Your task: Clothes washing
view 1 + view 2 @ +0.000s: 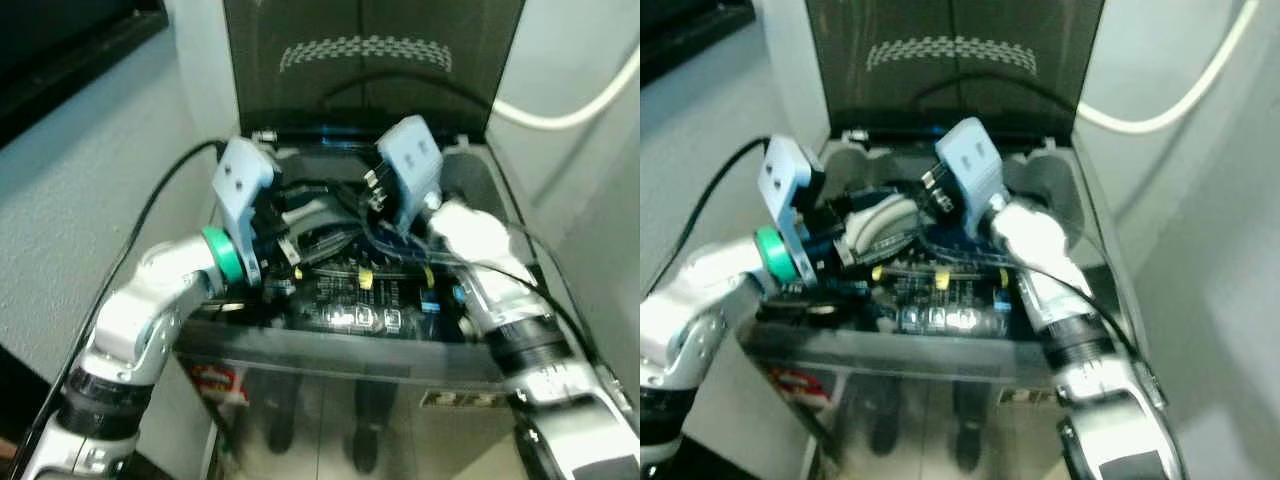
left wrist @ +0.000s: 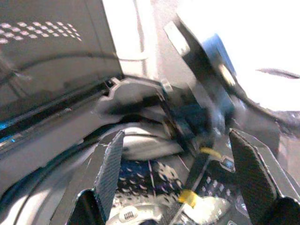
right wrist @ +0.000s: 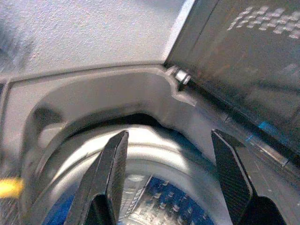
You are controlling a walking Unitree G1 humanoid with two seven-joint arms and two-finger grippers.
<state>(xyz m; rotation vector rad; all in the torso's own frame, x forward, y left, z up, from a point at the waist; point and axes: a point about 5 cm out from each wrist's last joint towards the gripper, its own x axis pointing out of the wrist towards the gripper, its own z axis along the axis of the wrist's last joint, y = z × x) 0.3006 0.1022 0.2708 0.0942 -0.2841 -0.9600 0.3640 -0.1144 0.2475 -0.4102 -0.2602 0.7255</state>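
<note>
Together, we are leaning over a top-loading washing machine (image 1: 400, 350) whose dark lid (image 1: 370, 50) is standing raised against the wall, leaving the tub free for both arms. On the left, our left hand (image 2: 180, 176) is hanging just inside the opening, its two black fingers (image 2: 110, 164) spread wide and gripping nothing, pointing about level across the opening, apparently ready to reach for laundry. Below and between those fingers, the silver drum's own dimpled wall is showing with a bluish sheen; whether any clothes are in there we cannot tell. Further right, our right hand (image 3: 168, 173) is hovering above the far rim of the tub near the lid hinge (image 3: 180, 77), fingers likewise parted and empty, pointing about level across the tub. At the front, lit buttons on the control panel (image 1: 360, 318) are glowing, suggesting the machine is powered. A pale hose (image 1: 580, 105) is curving along the wall at the right. We cannot judge whether loading is near done, with closing the lid next.
</note>
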